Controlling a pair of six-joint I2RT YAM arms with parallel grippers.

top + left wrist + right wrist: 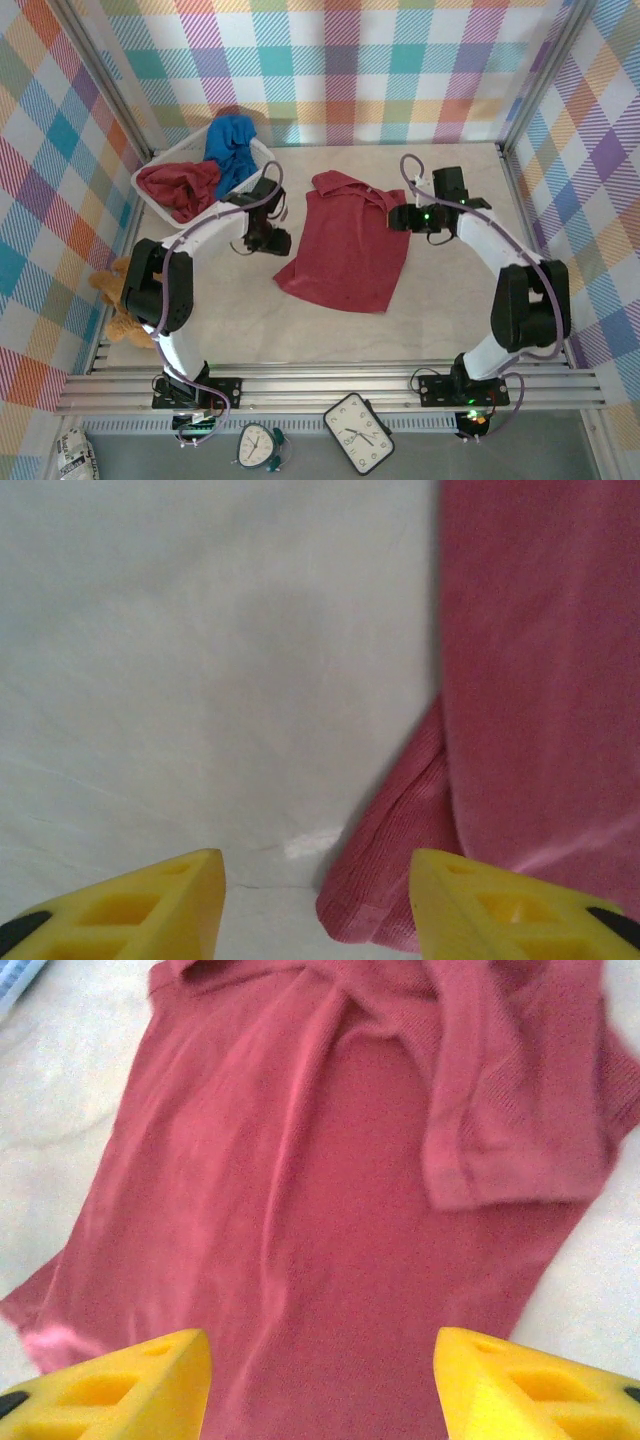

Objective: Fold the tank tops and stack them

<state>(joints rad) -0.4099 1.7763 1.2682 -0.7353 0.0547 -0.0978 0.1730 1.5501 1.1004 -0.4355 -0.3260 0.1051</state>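
My left tool (315,905) gapes open beside the corner of the dark red tank top (345,245) spread on the worktop (230,320); my right tool (322,1380) hangs open over it.

We're looking into a robotics lab cell here, plainly a test rig and no home: the left arm (200,235) and the right arm (500,245) stand bolted to aluminium rails (330,385) at the near edge of a pale table (450,320). Pastel checked cloth walls (340,60) box that table in on three sides. Staged props sit about: a dark red tank top (345,245) spread flat, a white basket (165,160) of clothes, a teddy bear (115,290) at the left edge, two analogue clocks (358,432) lying below the rails.
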